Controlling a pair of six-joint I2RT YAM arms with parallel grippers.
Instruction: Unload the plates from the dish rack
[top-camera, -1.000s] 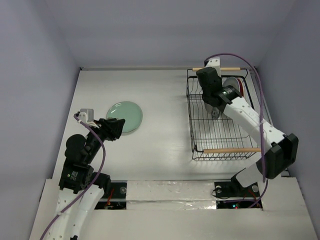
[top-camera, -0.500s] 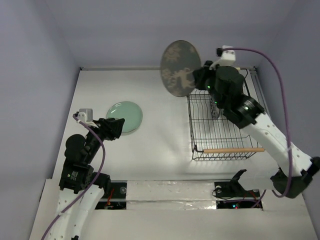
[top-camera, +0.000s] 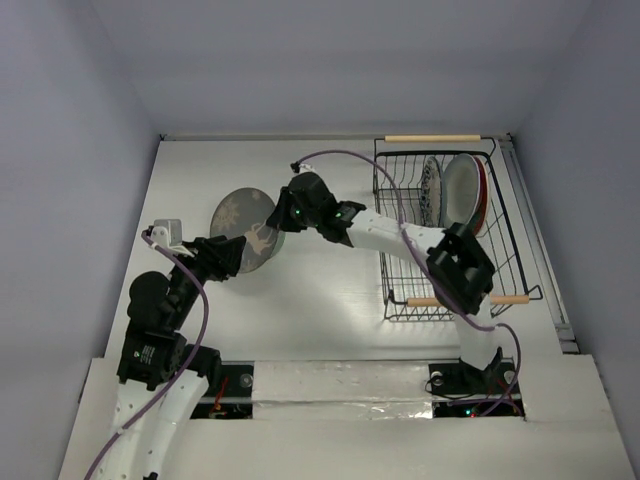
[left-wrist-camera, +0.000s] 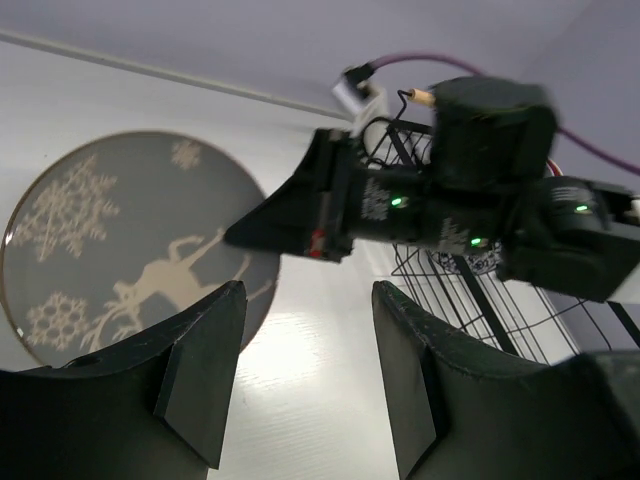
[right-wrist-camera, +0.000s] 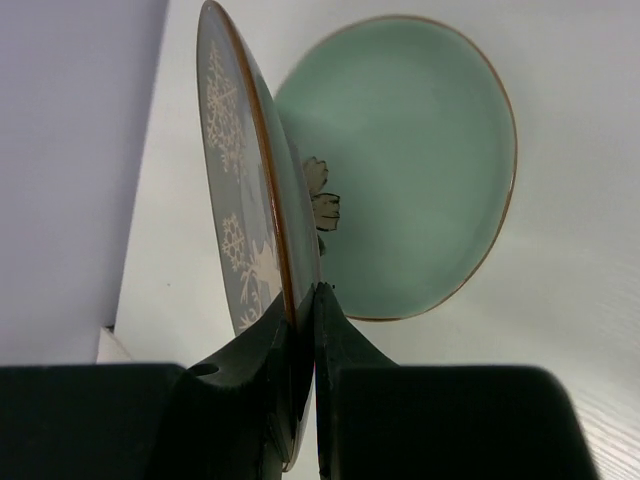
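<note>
Left gripper (top-camera: 228, 252) hangs parted and empty, just beside two plates: the grey deer plate (top-camera: 243, 222), tilted over the mint plate (right-wrist-camera: 420, 150), which lies flat on the table (top-camera: 320, 290). Right gripper (right-wrist-camera: 305, 300) pinches the grey rim. Rightward, one dish rack (top-camera: 450, 270) holds three upright plates (top-camera: 460, 190).

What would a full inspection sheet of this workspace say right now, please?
Surface: white table.
Job's things: grey round deer-pattern plate held tilted over the mint green round plate, which lies flat; black wire dish rack holds three upright plates.
Clutter: nothing seen.
Grippers: right gripper shut on the grey plate's rim; left gripper open, empty, close to that plate.
Cables: purple cable along each arm.
Surroundings: pale lilac walls on three sides.
</note>
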